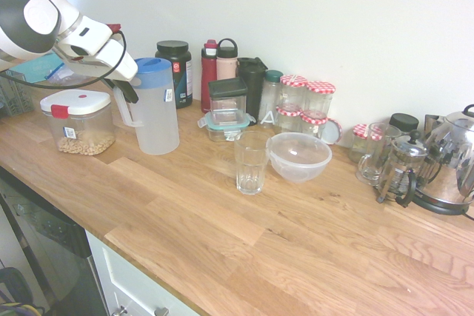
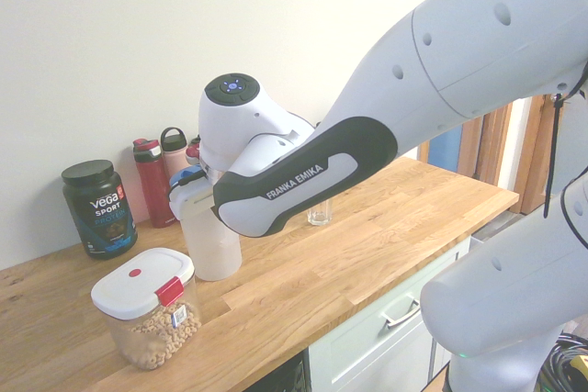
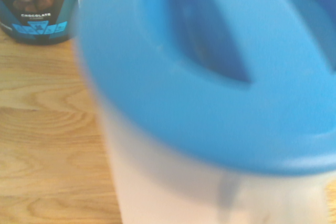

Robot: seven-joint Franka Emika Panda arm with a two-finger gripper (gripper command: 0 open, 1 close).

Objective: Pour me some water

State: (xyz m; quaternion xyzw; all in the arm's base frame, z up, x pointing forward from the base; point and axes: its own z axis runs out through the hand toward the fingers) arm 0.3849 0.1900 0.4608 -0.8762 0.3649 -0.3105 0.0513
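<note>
The gripper is clenched at the side handle of the jug, seemingly grasping it. The jug stands upright on the counter, its long axis vertical; the glass stands apart, away from the arm.

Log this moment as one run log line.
stage: grasp | gripper: shut on jug handle | jug: upright on counter, blue lid on | glass: empty, beside bowl
</note>
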